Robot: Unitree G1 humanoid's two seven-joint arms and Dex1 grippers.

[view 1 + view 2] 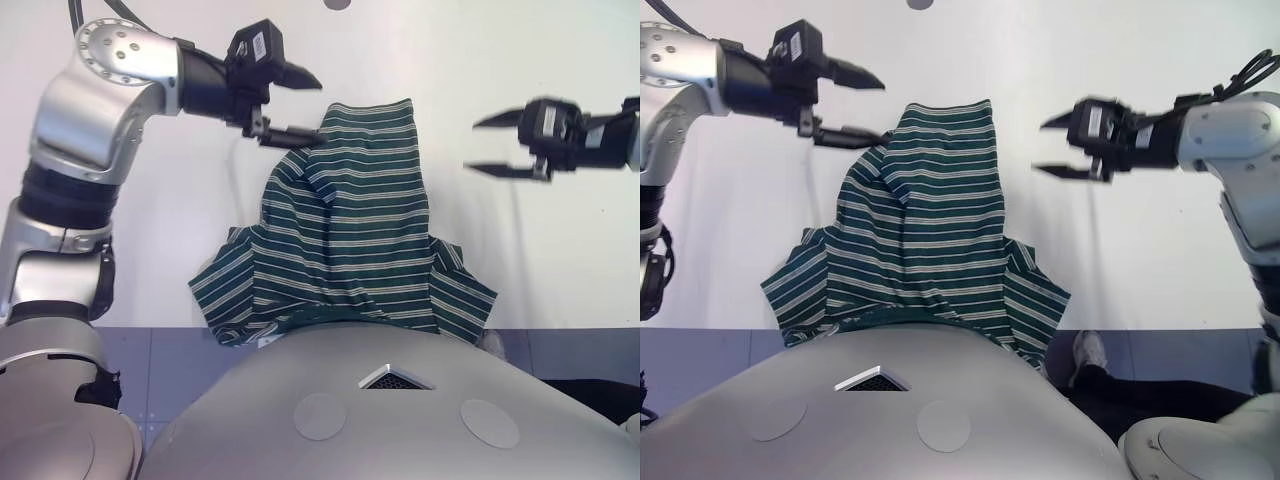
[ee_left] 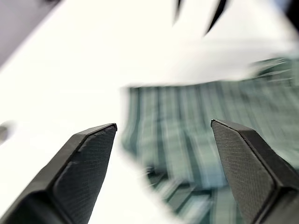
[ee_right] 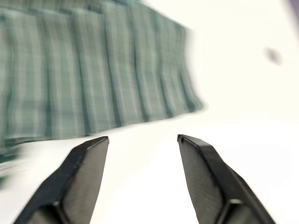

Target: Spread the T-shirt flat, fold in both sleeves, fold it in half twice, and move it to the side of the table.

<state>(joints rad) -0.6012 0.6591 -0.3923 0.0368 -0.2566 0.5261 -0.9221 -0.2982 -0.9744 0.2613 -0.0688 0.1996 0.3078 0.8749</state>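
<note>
On the white table (image 1: 560,260), a green T-shirt (image 1: 350,230) with pale stripes is laid lengthwise at the middle, its hem at the far end. It is rumpled: a slanting crease is raised across its far left part. The left sleeve (image 1: 225,290) and right sleeve (image 1: 465,295) are splayed out by the near edge. The left gripper (image 1: 318,108) is held at the far left corner with its fingers apart, the lower one well above the cloth. The right gripper (image 1: 472,145) is held well clear on the right, fingers part open, nothing between them. A dark spot (image 1: 337,4) is seen at the far end, and grey floor (image 1: 150,350) beyond the near edge.
</note>
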